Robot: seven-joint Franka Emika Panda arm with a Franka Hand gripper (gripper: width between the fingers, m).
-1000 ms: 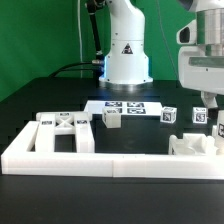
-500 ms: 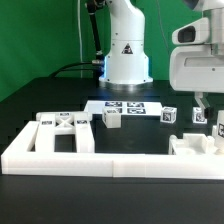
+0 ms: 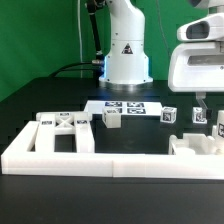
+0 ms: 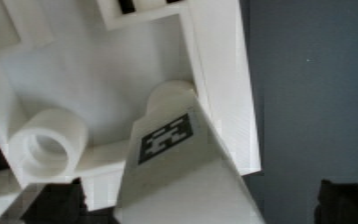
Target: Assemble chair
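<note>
The chair lies in pieces. A tagged piece with a round peg sits under the gripper, at four o'clock in the exterior view. The ladder frame is at eight o'clock and a leg is near centre. The jaws stand wide, holding nothing. Centre over the piece and close at this height. All rests on a black table, with a white rail at six o'clock and a green backdrop behind.

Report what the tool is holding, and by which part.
Nothing is held. The tool stands open over a tagged chair piece, with both fingers clear of it.
</note>
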